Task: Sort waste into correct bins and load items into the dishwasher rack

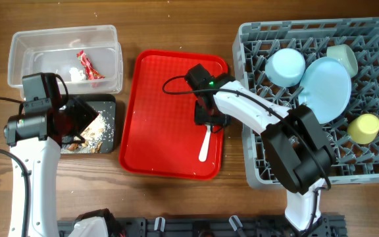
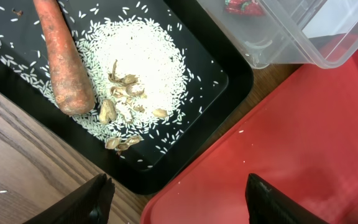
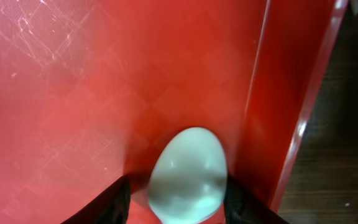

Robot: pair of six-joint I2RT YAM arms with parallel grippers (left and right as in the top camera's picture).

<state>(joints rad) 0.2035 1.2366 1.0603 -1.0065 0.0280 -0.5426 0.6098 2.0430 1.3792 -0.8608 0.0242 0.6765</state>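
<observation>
- Left gripper hovered over the near edge of the black tray, jaws wide apart, nothing between the fingers.
- Black tray held the carrot lying along its left side, plus a heap of rice scraps with a few brown husk-like bits at the heap's lower edge.
- Carrot tip touched the rice heap.
- Clear tub sat just behind the black tray, with the red wrapper inside and a small white lump beside it.
- Right gripper was low over the red serving tray, near its right rim.
- Spoon lay on the serving tray, bowl end under the right gripper, handle pointing toward the near edge.
- In the right wrist view the spoon bowl sat between the two fingers, which were close on both sides. Could not tell whether they were actually clamped on it.
- Dishwasher rack sat right of the serving tray, on the wooden table.
- Rack contents: plate tilted on edge mid-rack, one bowl to its left, second bowl behind it, yellow cup on its side at the right.
</observation>
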